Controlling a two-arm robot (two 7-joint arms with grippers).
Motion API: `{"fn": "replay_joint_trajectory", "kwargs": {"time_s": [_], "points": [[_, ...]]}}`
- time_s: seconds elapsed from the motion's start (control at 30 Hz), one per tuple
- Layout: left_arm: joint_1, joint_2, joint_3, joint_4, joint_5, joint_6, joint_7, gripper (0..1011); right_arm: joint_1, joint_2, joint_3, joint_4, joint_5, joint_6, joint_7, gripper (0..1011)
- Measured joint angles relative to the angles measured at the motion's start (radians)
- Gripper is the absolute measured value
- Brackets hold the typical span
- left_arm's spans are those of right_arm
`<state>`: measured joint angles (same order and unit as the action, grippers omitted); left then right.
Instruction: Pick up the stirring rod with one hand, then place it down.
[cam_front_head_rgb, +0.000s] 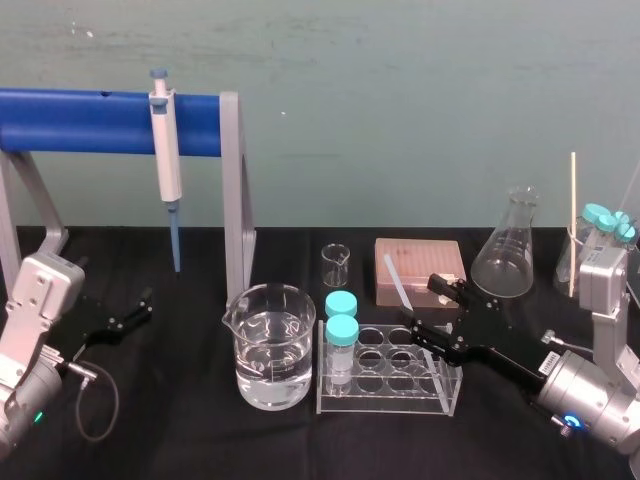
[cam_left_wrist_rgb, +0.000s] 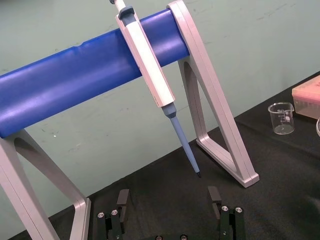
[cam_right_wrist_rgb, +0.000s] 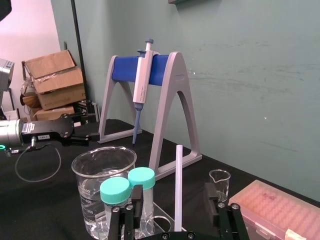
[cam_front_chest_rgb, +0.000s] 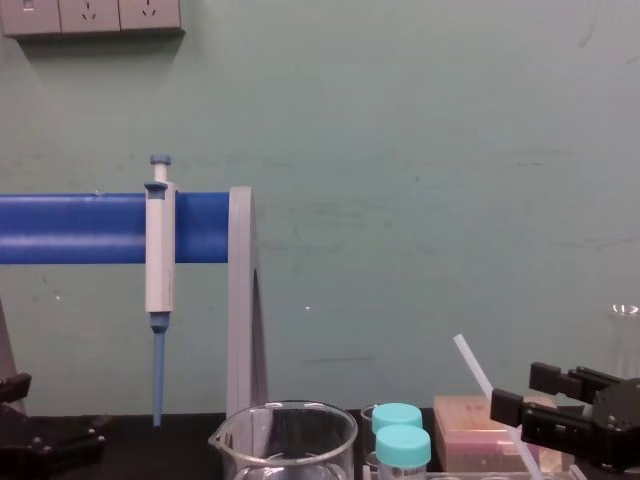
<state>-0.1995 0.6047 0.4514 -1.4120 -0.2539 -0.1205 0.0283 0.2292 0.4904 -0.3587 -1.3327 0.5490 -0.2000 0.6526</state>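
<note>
— Watching the right gripper (cam_front_head_rgb: 428, 306): its blocky black jaws stand apart above the back edge of the clear rack (cam_front_head_rgb: 390, 372), right of the tabletop's (cam_front_head_rgb: 200, 440) middle. The stirring rod (cam_right_wrist_rgb: 178, 185) rises between them, tilted back over the pink tip box (cam_front_head_rgb: 420, 262). As far as I can see, it touches neither jaw.
— What carries its lower end?
— Hidden; I can't tell.
— How would it handle?
— Light and stiff, I'd say: a thin, smooth, translucent white stick of even width. It looks slippery against hard jaws, so it may swivel if pinched near an end. I'd take it about mid-length. If it's glass it could snap, so lay it gently on bare black cloth.
— And around it?
— Two teal-capped tubes (cam_front_head_rgb: 341, 318) in the rack, a water-filled beaker (cam_front_head_rgb: 268, 345) beside it, and a conical flask (cam_front_head_rgb: 505, 250) toward the back right corner. The left gripper (cam_front_head_rgb: 128, 317) sits parked near the left edge, jaws apart too.
</note>
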Motion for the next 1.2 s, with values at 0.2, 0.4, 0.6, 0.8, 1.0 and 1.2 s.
{"fn": "replay_joint_trajectory", "kwargs": {"time_s": [0.2, 0.4, 0.6, 0.8, 1.0, 1.2], "points": [[0.000, 0.000, 0.000, 0.000, 0.000, 0.000, 0.000, 1000, -0.011, -0.006, 0.023, -0.020, -0.021, 0.000, -0.065, 942], [0.000, 0.000, 0.000, 0.000, 0.000, 0.000, 0.000, 1000, -0.051, -0.045, 0.098, -0.053, -0.093, 0.000, -0.285, 1000], [0.000, 0.000, 0.000, 0.000, 0.000, 0.000, 0.000, 1000, -0.070, -0.088, 0.143, -0.044, -0.154, 0.097, -0.472, 1000], [0.000, 0.000, 0.000, 0.000, 0.000, 0.000, 0.000, 1000, -0.065, -0.108, 0.153, -0.013, -0.155, 0.192, -0.495, 1000], [0.000, 0.000, 0.000, 0.000, 0.000, 0.000, 0.000, 1000, -0.060, -0.112, 0.156, -0.004, -0.161, 0.213, -0.494, 1000], [0.000, 0.000, 0.000, 0.000, 0.000, 0.000, 0.000, 1000, -0.060, -0.111, 0.155, -0.005, -0.160, 0.212, -0.493, 1000]]}}
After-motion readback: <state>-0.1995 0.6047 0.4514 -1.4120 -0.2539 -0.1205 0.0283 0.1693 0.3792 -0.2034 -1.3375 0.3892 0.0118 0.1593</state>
